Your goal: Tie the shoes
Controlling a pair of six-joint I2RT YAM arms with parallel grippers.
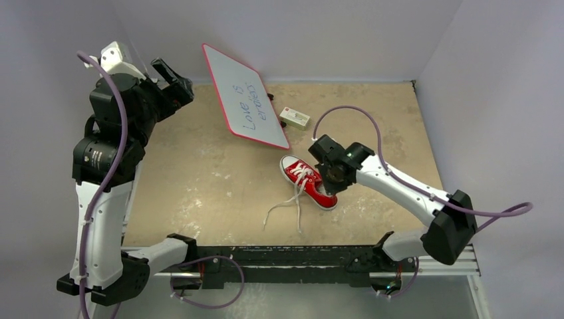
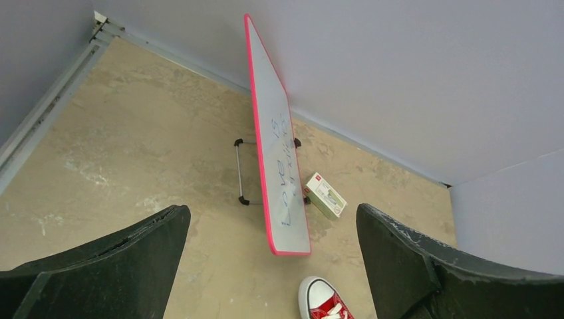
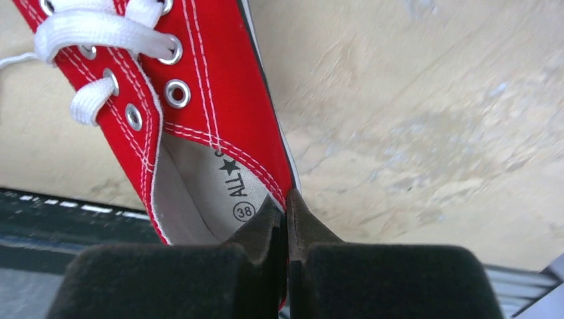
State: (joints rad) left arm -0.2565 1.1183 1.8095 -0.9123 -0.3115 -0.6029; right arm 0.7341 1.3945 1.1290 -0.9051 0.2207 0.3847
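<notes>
Sneaker (image 1: 300, 173) sits on table (image 1: 199, 179), right of centre, toe just by whiteboard (image 1: 246, 106) corner. Laces (image 1: 286, 205) untied, trailing toward near edge. R gripper (image 3: 286, 203) pinched tight on sneaker's side collar. L gripper (image 1: 174, 81) up at far left, fingers spread wide apart.

The right arm (image 1: 399, 186) stretches out low, its elbow off to the right of the sneaker (image 1: 308, 181) and its forearm angling in toward the heel end. The right gripper (image 3: 284, 201) is clamped on the sneaker's side wall at the heel opening, one finger inside the collar and the other outside (the tips almost meet through the canvas). The left arm (image 1: 100, 199) stands tall, well to the left of the sneaker, with its wrist tipped forward. The left gripper (image 1: 174, 81) hangs high up, well apart from the sneaker, jaws spread wide and holding nothing.
</notes>
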